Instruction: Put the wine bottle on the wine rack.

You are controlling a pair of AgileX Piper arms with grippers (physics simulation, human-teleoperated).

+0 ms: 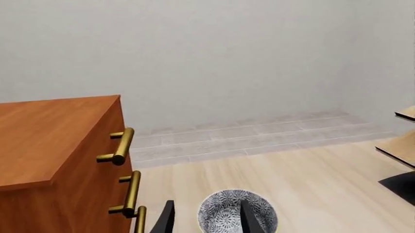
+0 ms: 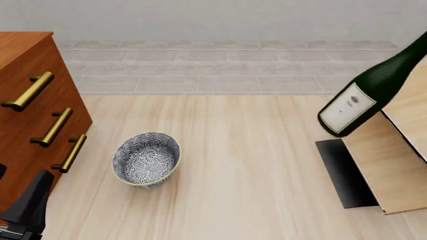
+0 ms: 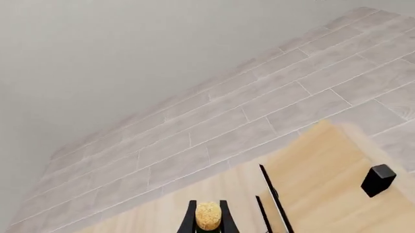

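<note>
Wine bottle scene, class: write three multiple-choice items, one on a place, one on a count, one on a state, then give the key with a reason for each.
1. Where is the patterned bowl?
A. on the rack
B. on the table beside the drawer cabinet
C. inside a drawer

2. How many brass handles show in the front view?
A. one
B. three
C. five

3. How is the wine bottle?
A. tilted above the wine rack
B. upright on the table
C. lying in the bowl

Key: B, bowl rests near the cabinet; B, three bars visible; A, it slants in the air, cork between the right end effector fingers.
</note>
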